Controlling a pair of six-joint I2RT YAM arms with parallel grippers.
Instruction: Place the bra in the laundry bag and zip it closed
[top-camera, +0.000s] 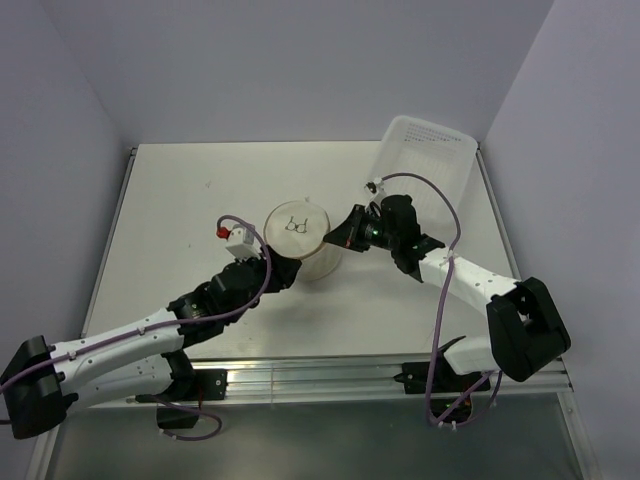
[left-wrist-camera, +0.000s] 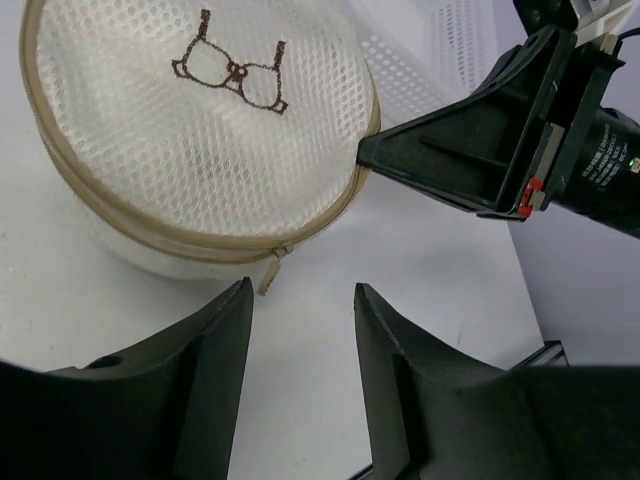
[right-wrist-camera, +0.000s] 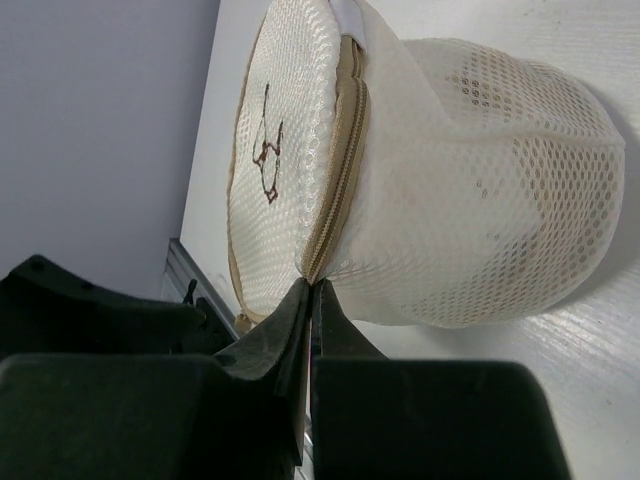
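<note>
1. Laundry bag: a round mesh drum that stands at the centre of the top view on the white table, its circular face up. The face carries a brown bra-shaped mark.
2. Zip: a beige band around the rim of the face, closed along the stretch visible. Its pull tab hangs on the bag's near side in the left wrist view.
3. Right gripper: fingers pressed together, pinching the zip band at the bag's right edge.
4. Left gripper: fingers apart, at the lower left of the bag; the pull tab lies just beyond the gap, untouched.
5. Contents of the bag: cannot be told through the mesh.
6. White perforated tray: upper right of the top view, apart from the bag.
</note>
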